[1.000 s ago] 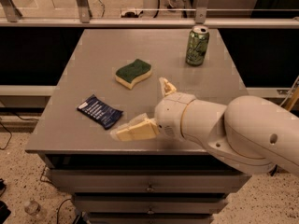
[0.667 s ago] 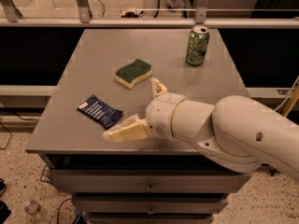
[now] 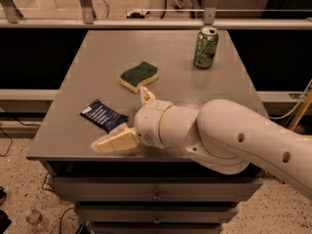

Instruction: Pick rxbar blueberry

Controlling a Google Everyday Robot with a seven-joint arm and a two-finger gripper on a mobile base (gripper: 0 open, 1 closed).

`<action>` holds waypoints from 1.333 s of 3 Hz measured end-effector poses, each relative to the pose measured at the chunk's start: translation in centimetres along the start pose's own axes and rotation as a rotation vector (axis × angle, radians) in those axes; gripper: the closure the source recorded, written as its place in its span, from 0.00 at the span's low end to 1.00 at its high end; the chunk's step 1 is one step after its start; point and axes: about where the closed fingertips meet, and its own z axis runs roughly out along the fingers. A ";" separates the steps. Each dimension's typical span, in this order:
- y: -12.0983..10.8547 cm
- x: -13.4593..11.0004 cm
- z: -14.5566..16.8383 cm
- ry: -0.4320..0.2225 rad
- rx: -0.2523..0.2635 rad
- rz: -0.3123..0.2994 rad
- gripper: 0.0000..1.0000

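Rxbar blueberry (image 3: 104,115): lying flat near the front-left edge of the table (image 3: 97,57), just left of the gripper (image 3: 131,118). Hovering low there, fingers (image 3: 117,140) standing wide apart, one just beside the wrapper's near corner. Sitting farther back: sponge (image 3: 140,75), can (image 3: 205,48).

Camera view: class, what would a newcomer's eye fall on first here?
The bulky white robot arm fills the lower right, its cream two-finger gripper open near the grey table's front edge. Beside the gripper, front left, lies the flat navy-blue rxbar blueberry wrapper. A green-and-yellow sponge sits mid-table, and a green drink can stands far right.
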 end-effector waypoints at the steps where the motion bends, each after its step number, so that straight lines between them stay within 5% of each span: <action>1: 0.8 -0.4 1.5 -0.003 -0.028 0.007 0.00; 4: 1.2 0.9 4.3 -0.016 -0.072 0.056 0.00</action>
